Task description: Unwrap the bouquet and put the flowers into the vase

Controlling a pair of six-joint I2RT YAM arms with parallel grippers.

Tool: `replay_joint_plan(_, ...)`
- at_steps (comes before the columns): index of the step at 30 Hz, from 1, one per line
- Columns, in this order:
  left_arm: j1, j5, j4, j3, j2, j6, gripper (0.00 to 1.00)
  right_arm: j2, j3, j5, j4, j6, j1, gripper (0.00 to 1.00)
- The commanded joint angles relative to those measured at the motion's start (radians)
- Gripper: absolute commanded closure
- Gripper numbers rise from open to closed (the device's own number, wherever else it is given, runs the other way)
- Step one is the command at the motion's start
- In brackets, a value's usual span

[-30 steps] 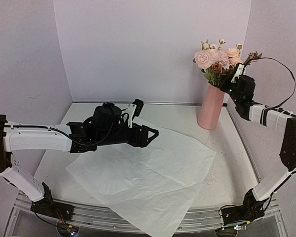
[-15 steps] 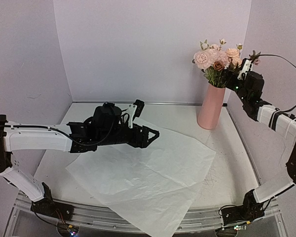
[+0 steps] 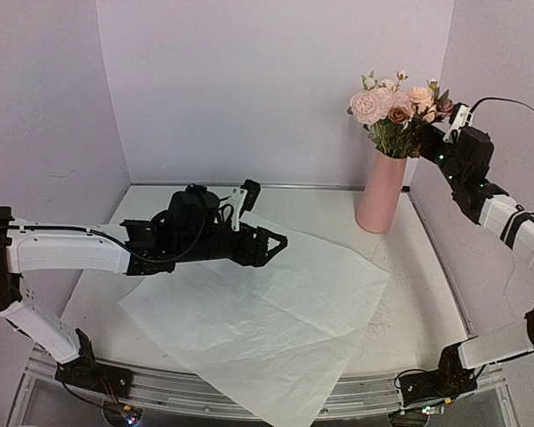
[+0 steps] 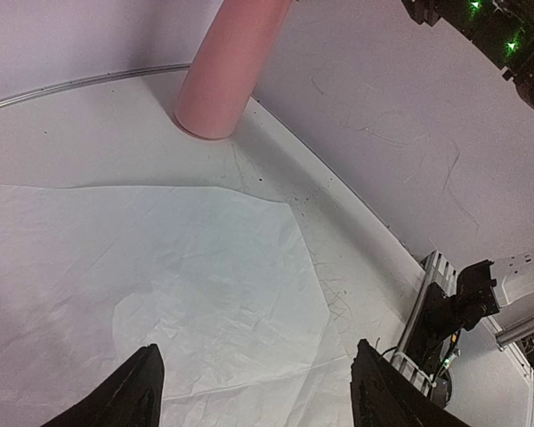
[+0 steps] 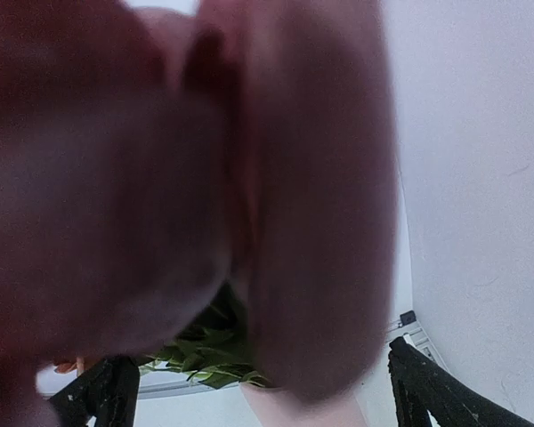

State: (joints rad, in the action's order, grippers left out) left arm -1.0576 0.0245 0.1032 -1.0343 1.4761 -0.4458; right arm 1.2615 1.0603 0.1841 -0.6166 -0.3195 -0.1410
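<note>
Surface: white matte tabletop (image 3: 423,294), walls on three sides, aluminium rail (image 3: 196,391) along the 6 o'clock edge. On it: large creased white paper sheet (image 3: 267,329), flat, centre to 6 o'clock, near corner overhanging the rail. At 2 o'clock: tall slender matte pink vase (image 3: 380,193), upright, near the paper, not touching. Tiny dark specks (image 4: 320,191) on bare surface toward 3 o'clock
</note>
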Motion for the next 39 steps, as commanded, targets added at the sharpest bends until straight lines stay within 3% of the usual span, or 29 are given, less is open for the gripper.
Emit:
replay_joint_plan(1, -0.002, 0.009, 0.016, -0.048, -0.004, -0.007, 0.27, -0.052, 0.026, 0.026, 0.003, -0.004, 0.001, 0.02)
replay_joint_plan(6, -0.003, 0.002, 0.015, -0.039, -0.015, -0.007, 0.27, -0.115, -0.022, 0.002, 0.004, -0.014, 0.001, 0.02)
replay_joint_plan(11, -0.002, -0.015, 0.015, -0.023, -0.031, -0.01, 0.26, -0.154, -0.098, -0.132, 0.028, -0.02, 0.0, 0.02)
replay_joint_plan(20, -0.002, -0.004, 0.017, 0.0, -0.068, 0.023, 0.25, -0.238, -0.36, -0.262, -0.048, -0.114, 0.0, 0.02)
replay_joint_plan(22, -0.002, 0.017, 0.019, 0.006, -0.075, 0.04, 0.19, -0.243, -0.407, -0.263, -0.048, -0.149, 0.0, 0.02)
replay_joint_plan(24, -0.002, 0.042, 0.023, 0.014, -0.077, 0.064, 0.02, -0.241, -0.445, -0.271, -0.053, -0.177, 0.0, 0.02)
replay_joint_plan(27, -0.002, 0.02, 0.022, 0.026, -0.08, 0.092, 0.0, -0.214, -0.487, -0.285, -0.063, -0.174, 0.001, 0.02)
replay_joint_plan(31, -0.001, -0.199, 0.021, 0.074, -0.109, 0.089, 0.0, -0.138, -0.486, -0.285, -0.035, -0.194, 0.001, 0.02)
replay_joint_plan(33, 0.011, -0.283, 0.021, 0.105, -0.123, 0.082, 0.0, -0.089, -0.474, -0.363, -0.031, -0.103, 0.0, 0.02)
replay_joint_plan(36, 0.092, -0.245, 0.009, 0.114, -0.123, 0.082, 0.0, 0.0, -0.415, -0.488, -0.003, 0.04, 0.0, 0.02)
replay_joint_plan(39, 0.213, -0.179, 0.007, 0.142, -0.123, 0.064, 0.0, 0.047, -0.379, -0.486, 0.052, 0.131, 0.0, 0.02)
